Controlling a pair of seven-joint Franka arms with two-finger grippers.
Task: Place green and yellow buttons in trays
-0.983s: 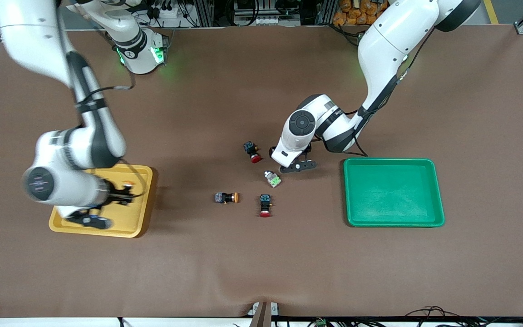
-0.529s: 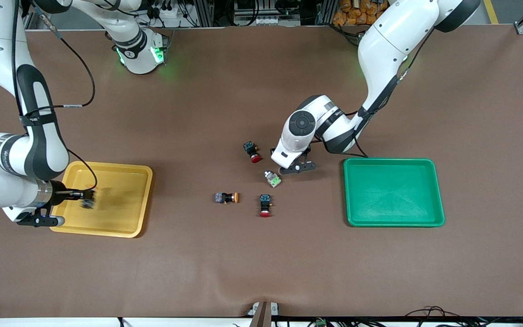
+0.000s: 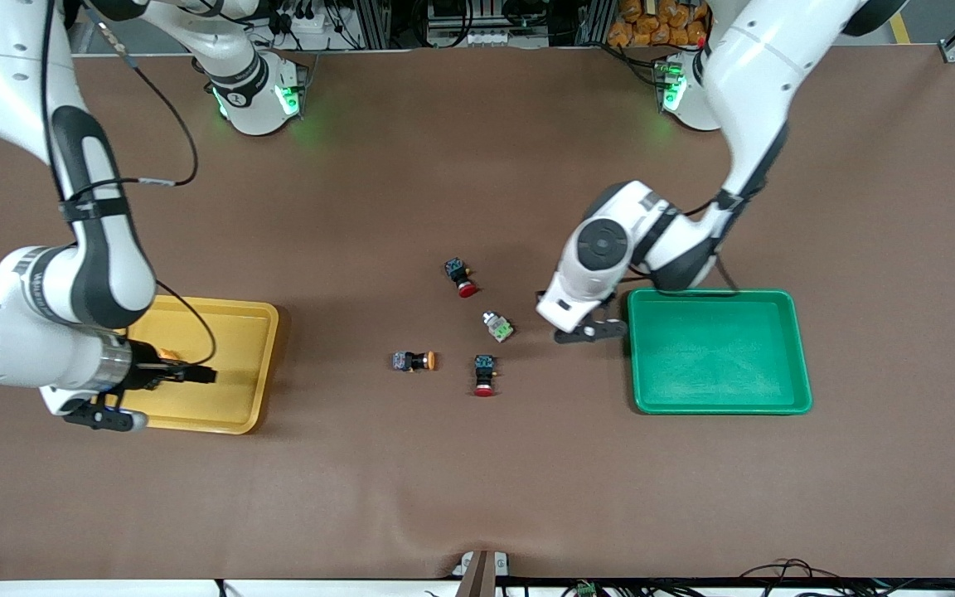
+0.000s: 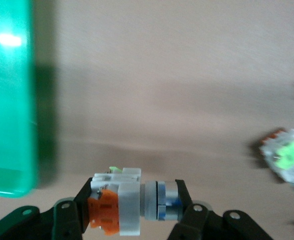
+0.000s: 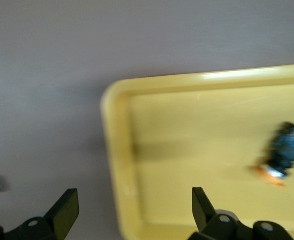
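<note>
Since a second ago, we see the left pincer has carried its whitish switch with the orange block away from the cluster in the middle of the desk to the rim of the green tray, at the tray's edge toward the right arm's end; its fingers are clamped on that switch from both ends. We also see the right arm has swung, and the right pincer now hangs with its jaws spread wide and nothing between them, over the yellow tray. One black-bodied orange-capped switch lies inside the yellow tray, loose on its floor. Between the two trays we find four switches on the desk: a whitish switch with a light-green block, a black-bodied switch with an orange-yellow cap toward the right arm's end and nearer to the front camera, a red-capped black switch just beside it, and another red-capped black switch farther from that camera. The green tray holds nothing that we can see.
</note>
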